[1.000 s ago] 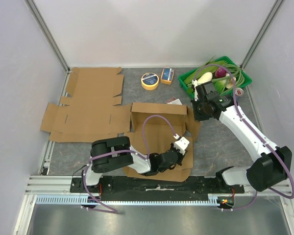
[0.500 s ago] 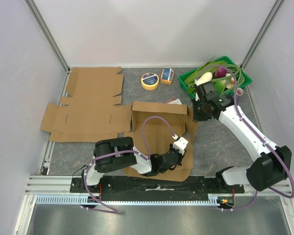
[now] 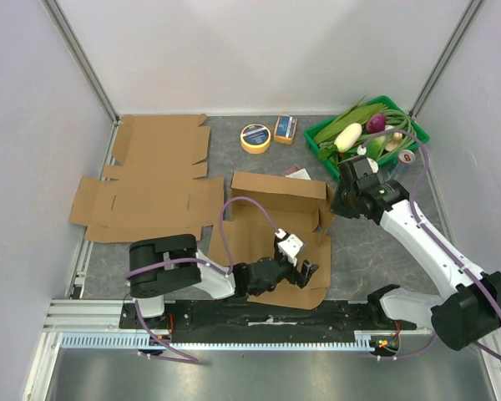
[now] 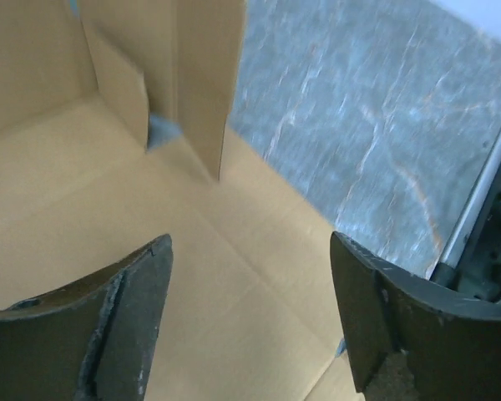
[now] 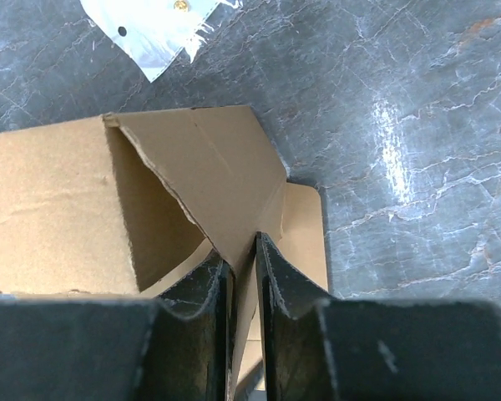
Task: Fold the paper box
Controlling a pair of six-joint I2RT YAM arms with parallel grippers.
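Two sets of jaws, one box in work.

1. Right gripper [image 5: 242, 255]: the jaws are drawn almost together on the edge of the side flap [image 5: 225, 167]. The card fills the slit between them, and nothing else is held.
2. Left gripper [image 4: 250, 251]: the jaws stand wide apart and empty. They hang low over the base panel [image 4: 150, 209] without gripping it.
3. Half-erected brown cardboard box [image 3: 275, 209]: it sits at the middle of the grey marbled table [image 3: 367, 242], between the two arms. The back wall is upright, the right corner is partly raised, and the front flap [image 3: 275, 291] lies flat toward the arm bases.
4. Flat brown cardboard blanks [image 3: 150, 184]: unfolded, to the left of the box and apart from it.
5. Yellow roll of tape [image 3: 255, 138] and small orange-and-blue packet [image 3: 285, 129]: just beside each other, behind the box.
6. Green plastic basket [image 3: 315, 138]: holds vegetables, at the far right.

Step in hand, as judged: raising and squaring the right side wall while the left arm is free over the base.

Next move, as judged: the pinched flap needs swinging inward along its crease to stand square with the back wall. The left jaws need to steady the base or take up the front flap. Too hard a pull could drag the whole box across the table.
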